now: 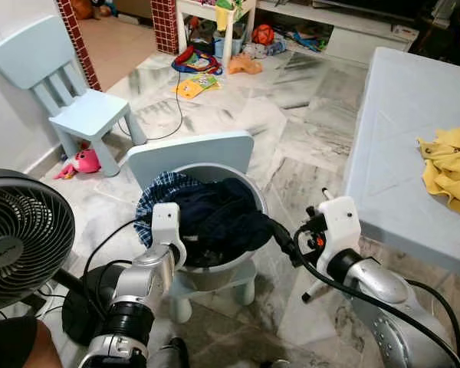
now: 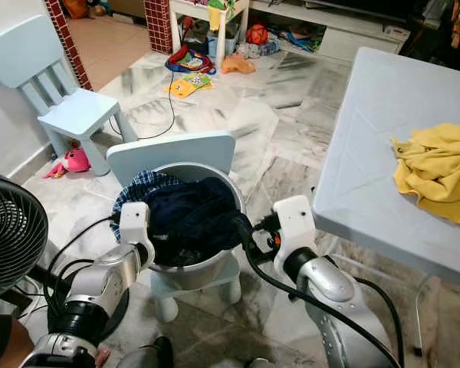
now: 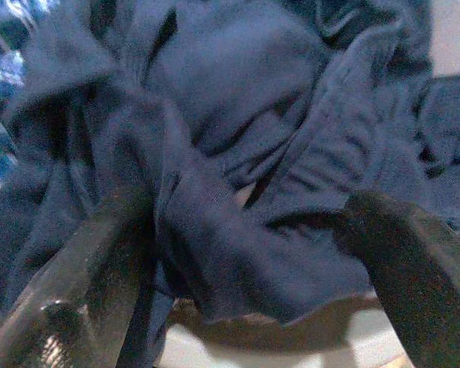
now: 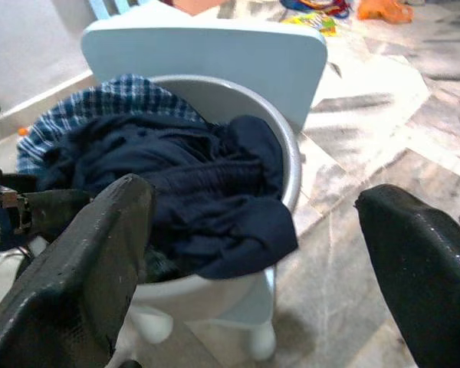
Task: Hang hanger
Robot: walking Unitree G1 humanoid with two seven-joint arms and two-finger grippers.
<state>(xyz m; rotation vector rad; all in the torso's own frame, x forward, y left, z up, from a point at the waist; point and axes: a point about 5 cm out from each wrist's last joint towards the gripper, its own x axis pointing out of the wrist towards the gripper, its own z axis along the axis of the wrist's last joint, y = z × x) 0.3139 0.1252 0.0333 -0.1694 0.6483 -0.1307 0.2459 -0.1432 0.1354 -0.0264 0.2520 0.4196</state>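
Left gripper [image 3: 245,253] at centre frame, fingers spread around dark navy garment [image 1: 222,215] in grey basket [image 1: 241,264], right gripper [image 4: 253,253] agape beside it.

A bucket [image 1: 254,201] is sitting on a small chair [image 1: 190,151], overflowing with dark clothes [image 1: 218,216] and a plaid shirt [image 1: 157,189]. A yellow cloth [image 1: 450,167] is lying on the table [image 1: 395,138]. A fan [image 1: 23,236] is standing near a second chair [image 1: 77,109]. Toys [image 1: 195,69] are littering the floor [image 1: 238,115].
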